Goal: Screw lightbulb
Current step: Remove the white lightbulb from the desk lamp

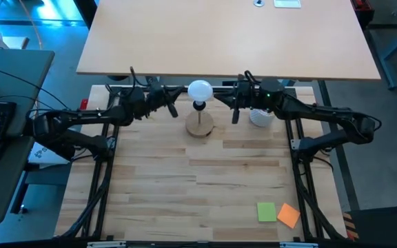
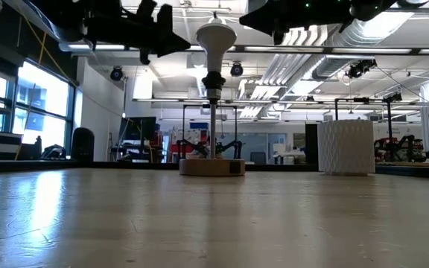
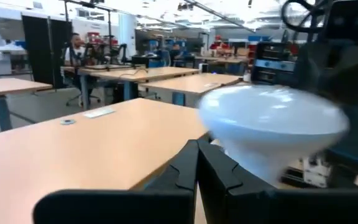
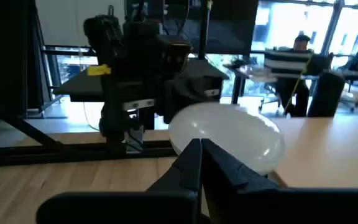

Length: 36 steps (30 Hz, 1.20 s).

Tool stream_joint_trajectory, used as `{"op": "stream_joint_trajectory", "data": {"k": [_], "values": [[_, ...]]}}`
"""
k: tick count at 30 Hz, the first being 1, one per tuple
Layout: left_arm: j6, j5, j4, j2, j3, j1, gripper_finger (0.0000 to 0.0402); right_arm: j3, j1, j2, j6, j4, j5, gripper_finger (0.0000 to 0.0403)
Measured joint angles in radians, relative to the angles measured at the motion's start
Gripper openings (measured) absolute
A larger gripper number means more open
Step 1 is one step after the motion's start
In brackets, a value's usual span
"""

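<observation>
Flanking the lightbulb (image 1: 200, 89) seated on its wooden stand (image 1: 200, 125), left pincer (image 1: 173, 109) and right pincer (image 1: 235, 117) hang closed, empty

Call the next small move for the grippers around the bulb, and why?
Probably open the right gripper and ease it onto the lightbulb. The bulb stands upright in the socket of the wooden stand, and both grippers flank it shut, gripping nothing; the left gripper sits on the other side. Whether it is fully screwed in, I cannot tell.

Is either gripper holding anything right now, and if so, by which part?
Nothing is held: both grippers, left and right, are shut and empty beside the lightbulb mounted on its stand.
</observation>
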Motion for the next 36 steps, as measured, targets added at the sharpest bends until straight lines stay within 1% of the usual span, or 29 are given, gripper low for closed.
{"op": "stream_joint_trajectory", "data": {"k": [2,5,7,9,10,12,14,18,22,24,28,31,34,36], "values": [[-0.008,0.04,0.036,0.02,0.0,0.029,0.0,0.0,0.012,0.012,0.006,0.006,0.017,0.0],[-0.04,0.157,0.137,0.052,0.0,0.053,0.0,0.0,0.018,0.032,0.009,0.009,0.077,0.0],[-0.061,0.232,0.186,0.07,0.0,0.052,0.0,0.0,0.015,0.051,0.013,0.025,0.097,0.0],[-0.077,0.266,0.209,0.079,-0.001,0.039,0.0,0.0,0.003,0.067,0.014,0.046,0.111,0.0],[-0.082,0.266,0.213,0.078,-0.002,0.028,0.0,0.0,-0.006,0.076,0.014,0.062,0.122,0.0],[-0.098,0.311,0.22,0.075,0.0,0.002,0.0,0.002,-0.024,0.1,0.016,0.097,0.148,0.0],[-0.103,0.334,0.208,0.074,0.0,-0.022,0.0,0.0,-0.038,0.121,0.016,0.119,0.168,0.0],[-0.098,0.31,0.225,0.067,0.0,-0.054,0.0,0.0,-0.077,0.142,0.014,0.198,0.178,0.0],[-0.097,0.306,0.178,0.055,0.0,-0.078,0.0,0.0,-0.111,0.138,-0.008,0.199,0.183,0.0],[-0.088,0.26,0.134,0.026,0.0,-0.076,0.0,0.0,-0.118,0.107,-0.01,0.183,0.177,0.0],[-0.028,0.134,-0.022,-0.047,0.0,-0.055,0.0,0.0,-0.118,0.025,-0.036,0.112,0.171,0.0],[0.028,0.073,-0.088,-0.082,0.0,-0.021,0.0,0.0,-0.095,-0.023,-0.043,0.041,0.13,0.0],[0.035,0.075,-0.097,-0.079,0.0,0.03,0.0,-0.001,-0.074,-0.031,-0.047,-0.012,0.033,0.0],[0.036,0.092,-0.083,-0.068,0.0,0.068,0.0,-0.019,-0.054,-0.03,-0.047,-0.015,-0.007,0.0]]}}
